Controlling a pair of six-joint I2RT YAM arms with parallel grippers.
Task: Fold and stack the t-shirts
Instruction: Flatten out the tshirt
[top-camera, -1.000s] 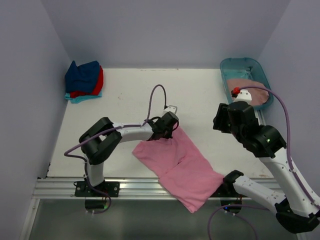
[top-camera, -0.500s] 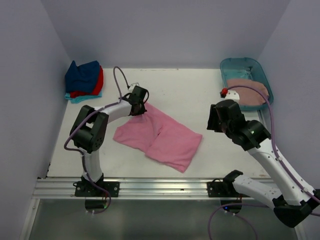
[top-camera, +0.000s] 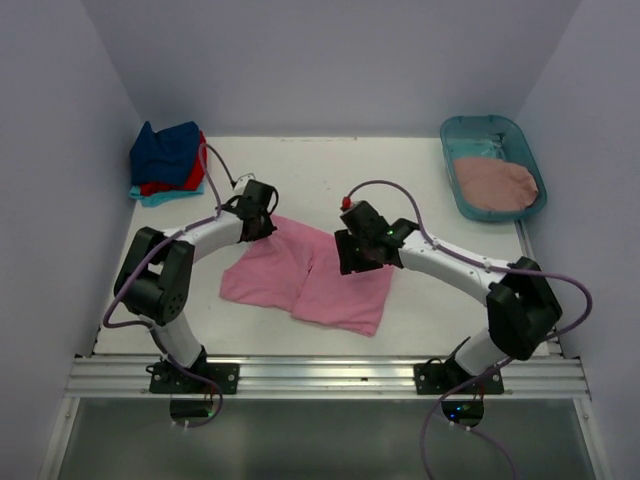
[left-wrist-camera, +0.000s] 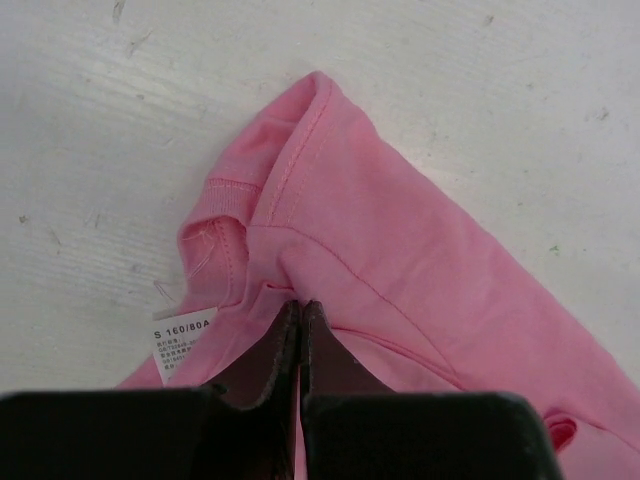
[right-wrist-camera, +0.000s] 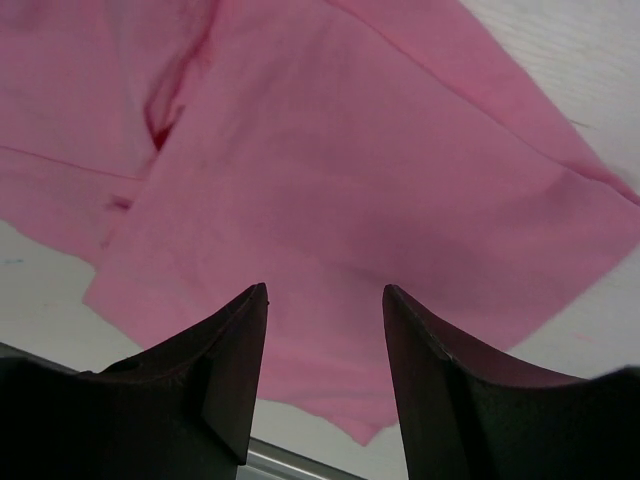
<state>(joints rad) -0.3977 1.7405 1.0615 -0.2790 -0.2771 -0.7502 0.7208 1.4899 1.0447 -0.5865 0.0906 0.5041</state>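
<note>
A bright pink t-shirt (top-camera: 300, 285) lies spread and partly doubled over on the white table (top-camera: 400, 190). My left gripper (top-camera: 262, 224) is shut on its back-left corner. In the left wrist view the left gripper (left-wrist-camera: 300, 304) pinches the pink t-shirt (left-wrist-camera: 400, 240) beside the collar, where a size label (left-wrist-camera: 183, 338) shows. My right gripper (top-camera: 360, 256) is open just above the shirt's right half. The right wrist view has the right gripper (right-wrist-camera: 325, 290) with nothing between its fingers and the pink t-shirt (right-wrist-camera: 350, 150) below. Navy, red and turquoise t-shirts (top-camera: 166, 160) sit stacked at the back left.
A teal plastic tub (top-camera: 478, 130) stands at the back right with a dusty rose t-shirt (top-camera: 494, 184) in it. The metal rail (top-camera: 320, 375) runs along the near edge, just below the shirt's front corner. Purple walls close in the left, back and right sides.
My left gripper has dragged the pink t-shirt back and left, off the front edge onto the table. The right arm swung from near the tub to over the shirt.
</note>
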